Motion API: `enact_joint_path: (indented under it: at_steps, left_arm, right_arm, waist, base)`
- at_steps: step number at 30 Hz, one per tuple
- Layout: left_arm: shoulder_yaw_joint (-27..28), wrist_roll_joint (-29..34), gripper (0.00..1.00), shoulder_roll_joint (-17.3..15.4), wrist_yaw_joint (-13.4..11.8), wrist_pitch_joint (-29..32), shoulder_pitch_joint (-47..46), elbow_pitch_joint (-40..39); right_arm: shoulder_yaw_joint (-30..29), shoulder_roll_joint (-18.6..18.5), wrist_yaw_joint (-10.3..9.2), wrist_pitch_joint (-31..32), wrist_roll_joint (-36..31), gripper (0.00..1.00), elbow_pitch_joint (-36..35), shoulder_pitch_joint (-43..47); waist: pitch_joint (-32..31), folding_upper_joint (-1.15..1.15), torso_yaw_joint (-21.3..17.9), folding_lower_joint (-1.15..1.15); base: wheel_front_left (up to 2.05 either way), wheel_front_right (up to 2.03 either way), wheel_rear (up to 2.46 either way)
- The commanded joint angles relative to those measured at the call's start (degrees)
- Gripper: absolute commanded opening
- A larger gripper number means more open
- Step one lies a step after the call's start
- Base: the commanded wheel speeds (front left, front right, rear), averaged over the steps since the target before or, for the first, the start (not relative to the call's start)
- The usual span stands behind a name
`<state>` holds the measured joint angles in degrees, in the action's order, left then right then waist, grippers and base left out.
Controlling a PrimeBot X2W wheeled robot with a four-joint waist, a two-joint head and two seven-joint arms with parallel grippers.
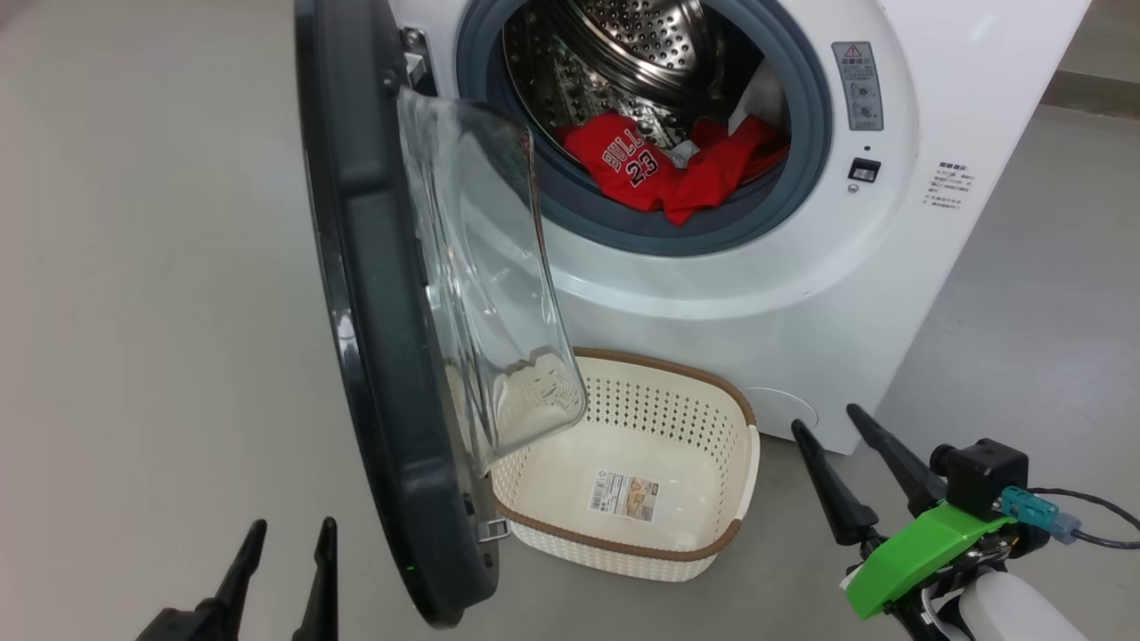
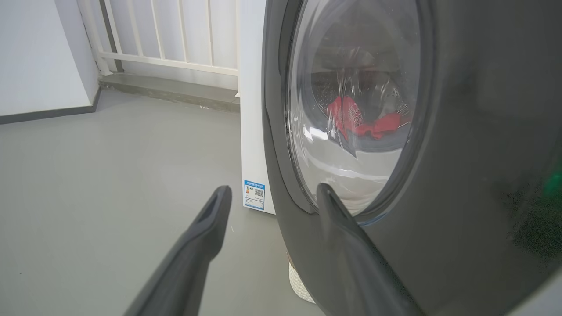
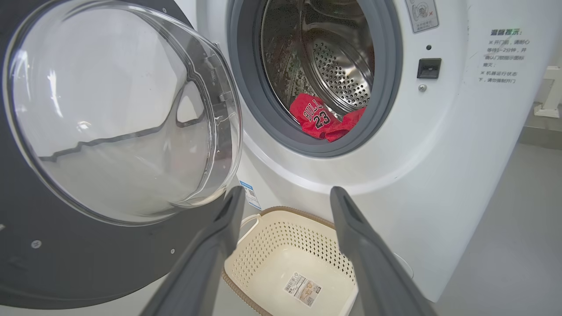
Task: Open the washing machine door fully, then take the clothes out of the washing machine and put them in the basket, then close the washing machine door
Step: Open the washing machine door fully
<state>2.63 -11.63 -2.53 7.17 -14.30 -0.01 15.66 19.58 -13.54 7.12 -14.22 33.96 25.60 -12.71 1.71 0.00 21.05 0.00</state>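
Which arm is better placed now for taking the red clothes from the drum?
Probably right. The right pincer, open, faces the clothes with nothing between. The left pincer is on the outer side of the washing machine door, which blocks it.

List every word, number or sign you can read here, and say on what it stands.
"BULL" and "23": red jersey in the washing machine.
"温馨提示:": notice on its front; smaller lines too small to read.
Warning triangle: grey label by the opening; text too small.
Sticker in the basket, blue label: unreadable.
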Motion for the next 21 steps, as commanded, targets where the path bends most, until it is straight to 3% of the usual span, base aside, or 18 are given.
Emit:
enact_joint_path:
  at_steps: [1,21]
  left_arm:
    - [2.1,0.3,1.00,-0.5,0.3,-0.7,-1.6,-1.4]
    - [1.8,0.7,1.00,-0.4,0.3,-0.7,-1.6,-1.0]
  right_arm:
    - [-0.4,0.2,0.36,-0.8,-1.2,1.00,-2.1,0.5]
    - [-4.5,2.5,0.36,-0.8,-7.4,1.00,0.1,4.2]
  waist:
    - [0.0,0.00,0.0,0.00]
    - [-0.3,0.00,-0.3,0.00]
  base:
    - [0.00,0.00,0.00]
    - [0.00,0.00,0.00]
